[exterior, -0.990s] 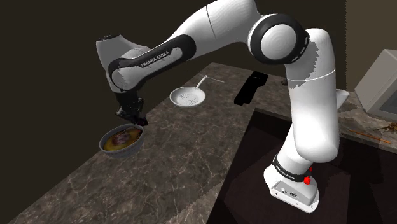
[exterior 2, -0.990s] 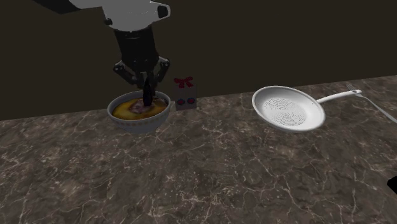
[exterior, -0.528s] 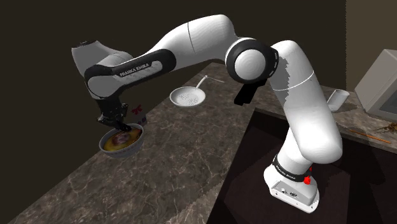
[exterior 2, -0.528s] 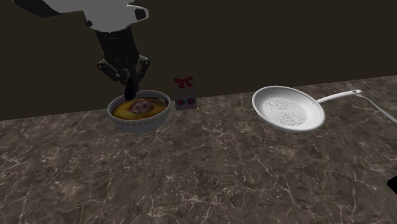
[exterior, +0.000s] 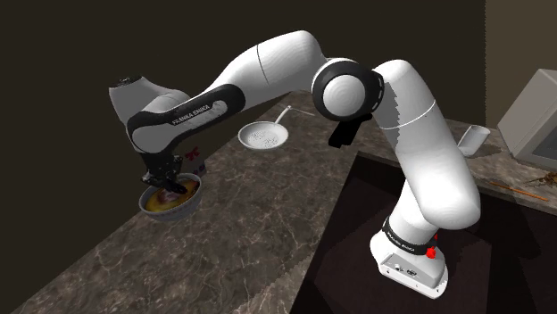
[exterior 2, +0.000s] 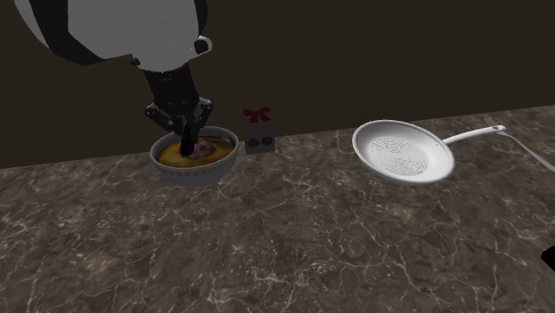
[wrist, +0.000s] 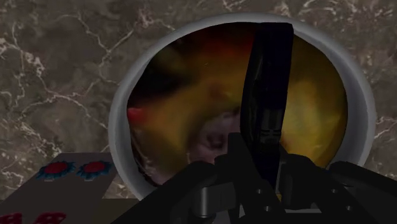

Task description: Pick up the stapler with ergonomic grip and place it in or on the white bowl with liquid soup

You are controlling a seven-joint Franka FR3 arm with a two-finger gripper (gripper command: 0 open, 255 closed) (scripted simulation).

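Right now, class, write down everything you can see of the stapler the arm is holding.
The stapler is a plain black, long, narrow body with no markings that can be made out. It hangs roughly upright, clasped at its upper end by the shut end effector. Its lower end points down inside the rim of the bowl, over the orange-yellow soup. Only the end effector plainly touches it. Whether its tip meets the soup cannot be told.
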